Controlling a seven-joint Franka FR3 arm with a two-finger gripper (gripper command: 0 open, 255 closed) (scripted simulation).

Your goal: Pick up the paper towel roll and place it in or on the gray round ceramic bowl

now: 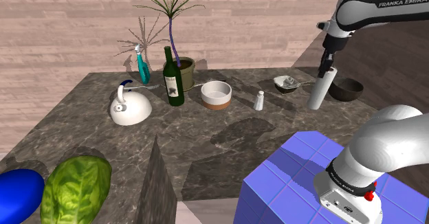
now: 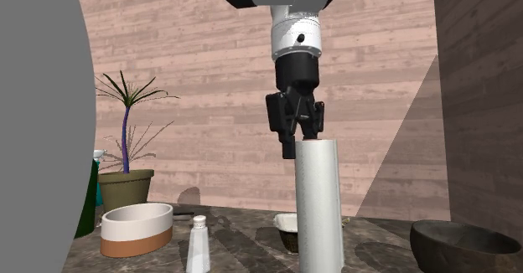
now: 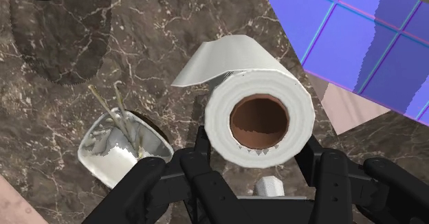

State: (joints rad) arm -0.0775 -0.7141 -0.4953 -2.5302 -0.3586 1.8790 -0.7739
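Observation:
The white paper towel roll (image 1: 322, 88) stands on end near the marble counter's far right corner. Its brown core (image 3: 258, 118) faces the wrist camera. My black gripper (image 1: 326, 70) comes down on the roll's top end (image 2: 317, 150), and its fingers (image 3: 201, 150) press against both sides, shut on it. I cannot tell whether the roll's base touches the counter. The dark gray round bowl (image 1: 346, 88) sits just beyond the roll, at the shoulder view's right. It shows low at the second exterior view's right (image 2: 465, 244).
A small white bowl with utensils (image 1: 287, 84) sits beside the roll. Further along are a salt shaker (image 1: 260, 100), a white-and-brown bowl (image 1: 216, 94), a green bottle (image 1: 173, 78), a white kettle (image 1: 130, 106) and a potted plant (image 1: 185, 70). The blue stand (image 1: 295, 181) is in front.

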